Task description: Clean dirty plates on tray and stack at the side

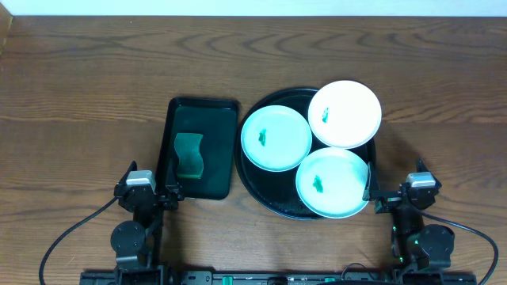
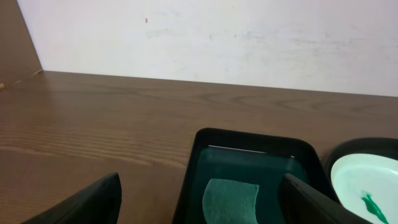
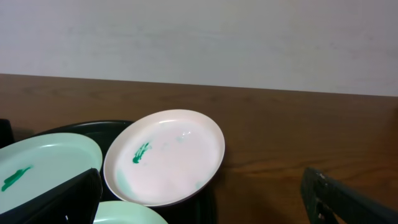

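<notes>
Table [image 1: 79, 63]: mid-brown wood, darker grain streaks running left to right.
Round tray [image 1: 257, 194]: glossy black, plain.
White plate [image 1: 344, 113], far right on it: white, one small green smear left of centre, faint pale-green tint at the near edge in the right wrist view.
Left mint plate [image 1: 276, 138]: pale mint green, small darker green smear.
Near mint plate [image 1: 333, 184]: same pale mint, darker green smear left of centre.
Rectangular tray [image 1: 214, 127], left: black rim, floor reads dark green.
Sponge [image 1: 188, 156]: mid green, lighter green along its right side.
Wall [image 2: 217, 37]: off-white, faint grey scuffs.
</notes>
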You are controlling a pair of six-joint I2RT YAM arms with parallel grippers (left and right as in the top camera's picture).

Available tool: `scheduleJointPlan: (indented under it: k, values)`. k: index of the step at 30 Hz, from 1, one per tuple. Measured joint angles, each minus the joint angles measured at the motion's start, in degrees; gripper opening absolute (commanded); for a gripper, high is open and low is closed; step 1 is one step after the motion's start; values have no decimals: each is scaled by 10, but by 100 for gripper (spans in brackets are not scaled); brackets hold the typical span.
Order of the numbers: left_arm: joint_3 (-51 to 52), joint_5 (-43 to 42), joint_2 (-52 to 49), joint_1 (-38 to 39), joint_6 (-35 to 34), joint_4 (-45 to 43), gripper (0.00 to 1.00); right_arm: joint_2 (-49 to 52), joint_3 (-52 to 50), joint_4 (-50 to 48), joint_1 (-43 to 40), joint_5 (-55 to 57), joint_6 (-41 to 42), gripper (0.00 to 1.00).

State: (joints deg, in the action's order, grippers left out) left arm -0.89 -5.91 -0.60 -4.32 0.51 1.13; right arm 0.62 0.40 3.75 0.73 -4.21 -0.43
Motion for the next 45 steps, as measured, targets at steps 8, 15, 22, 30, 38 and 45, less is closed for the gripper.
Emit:
scheduleJointPlan:
  k: [8, 15, 22, 30, 38, 45]
  values:
    - [0, 0, 0, 0, 0, 0, 80, 0, 0, 0, 0, 0, 0, 99]
    - [0, 0, 0, 0, 0, 0, 81, 0, 0, 0, 0, 0, 0, 99]
    - [0, 0, 0, 0, 0, 0, 80, 0, 0, 0, 0, 0, 0, 99]
    - [0, 0, 0, 0, 0, 0, 81, 0, 0, 0, 0, 0, 0, 99]
    - [0, 0, 0, 0, 0, 0, 80, 0, 0, 0, 0, 0, 0, 99]
    - [0, 0, 0, 0, 0, 0, 80, 0, 0, 0, 0, 0, 0, 99]
